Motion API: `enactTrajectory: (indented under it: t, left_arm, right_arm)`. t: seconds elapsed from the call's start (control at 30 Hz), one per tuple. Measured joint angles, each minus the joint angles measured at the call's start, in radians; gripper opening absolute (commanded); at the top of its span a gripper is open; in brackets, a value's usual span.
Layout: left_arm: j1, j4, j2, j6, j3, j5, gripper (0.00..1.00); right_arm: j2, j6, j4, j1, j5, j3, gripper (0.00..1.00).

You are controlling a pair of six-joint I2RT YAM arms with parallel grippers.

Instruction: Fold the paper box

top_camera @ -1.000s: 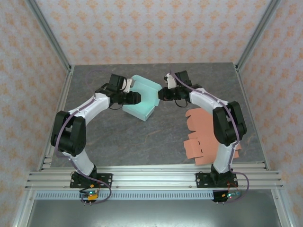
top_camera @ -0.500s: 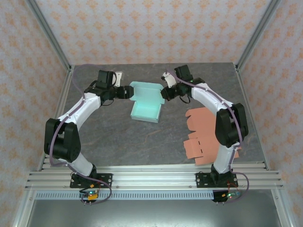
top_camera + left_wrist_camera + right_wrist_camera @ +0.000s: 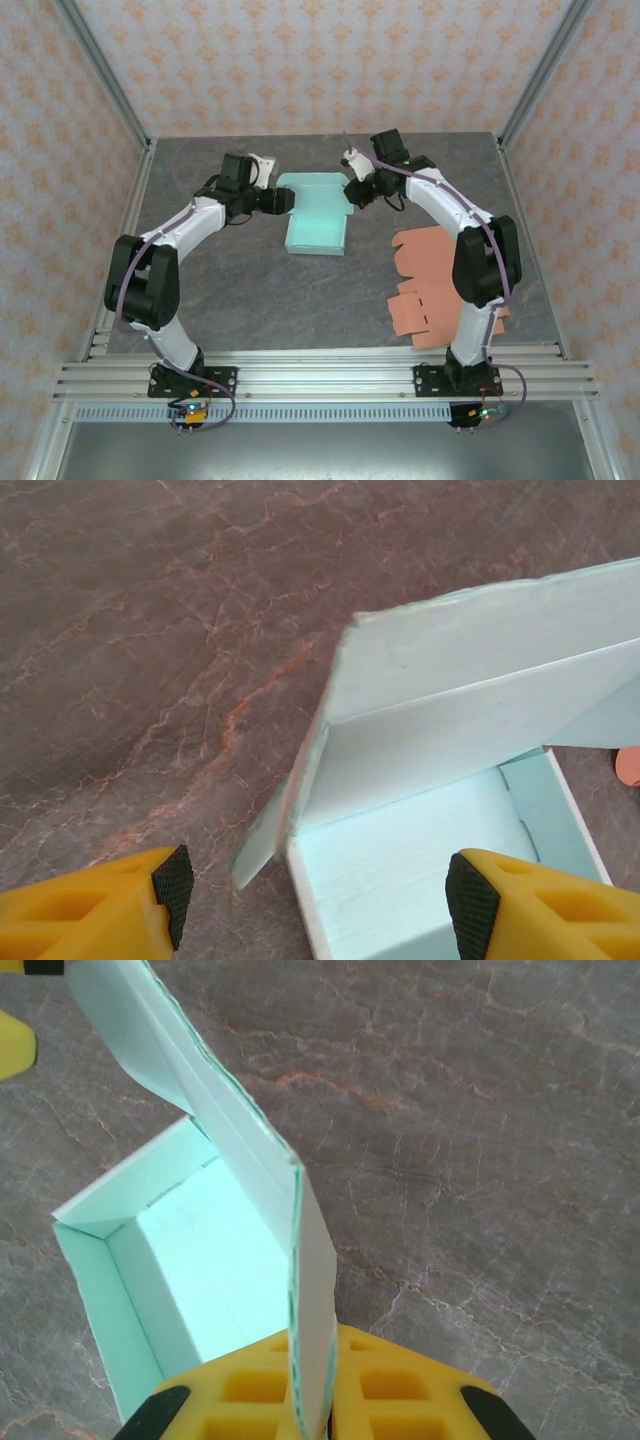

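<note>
Top view: the teal paper box sits with its lid raised on the table, toward 12 o'clock of centre. The left gripper stands at the box's 9 o'clock and the right gripper at its 2 o'clock. Orange flat blanks lie at 4 o'clock. Left wrist view: jaws spread wide astride the box's near corner, gripping nothing. Right wrist view: jaws pressed together, pinching the lid flap at its edge.

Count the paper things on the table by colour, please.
teal box: 1
orange pile of flat sheets: 1 (the sheets in it cannot be told apart)
Total: 2
</note>
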Motion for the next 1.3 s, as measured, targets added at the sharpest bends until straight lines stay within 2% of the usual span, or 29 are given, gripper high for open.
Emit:
enactTrajectory:
  t: [0.03,0.1,0.23,0.33,0.4,0.57,0.73,0.97,1.13,1.3]
  left_arm:
    - [0.0,0.003,0.005,0.005,0.0,-0.002,0.67]
    - [0.0,0.018,0.017,0.025,-0.001,-0.012,0.55]
    - [0.0,0.044,0.051,0.076,-0.001,-0.019,0.41]
    - [0.0,0.056,0.073,0.1,-0.001,-0.011,0.18]
    - [0.0,0.061,0.082,0.109,0.0,0.002,0.12]
    - [-0.027,0.075,0.082,0.094,0.0,-0.025,0.12]
    - [-0.113,0.108,0.054,0.021,-0.024,-0.157,0.11]
    - [-0.228,0.235,-0.04,-0.126,-0.191,-0.34,0.11]
    - [-0.275,0.311,-0.07,-0.19,-0.264,-0.462,0.11]
    - [-0.337,0.392,-0.084,-0.234,-0.326,-0.576,0.11]
  right_arm:
    - [0.0,0.0,0.0,0.0,0.0,-0.007,0.1]
    - [0.0,-0.001,0.0,-0.002,-0.001,-0.014,0.09]
    - [0.0,0.0,0.007,-0.003,-0.002,-0.014,0.09]
    - [0.0,0.005,0.015,-0.004,-0.005,-0.014,0.07]
    - [0.0,0.024,0.022,-0.004,-0.004,-0.014,0.07]
    - [-0.014,0.191,0.111,0.013,0.064,-0.063,0.07]
    - [-0.105,0.423,0.237,0.069,0.265,-0.227,0.06]
    - [-0.22,0.713,0.367,0.177,0.52,-0.391,0.09]
    - [-0.25,0.819,0.421,0.245,0.625,-0.444,0.09]
    - [-0.276,0.855,0.486,0.258,0.65,-0.533,0.11]
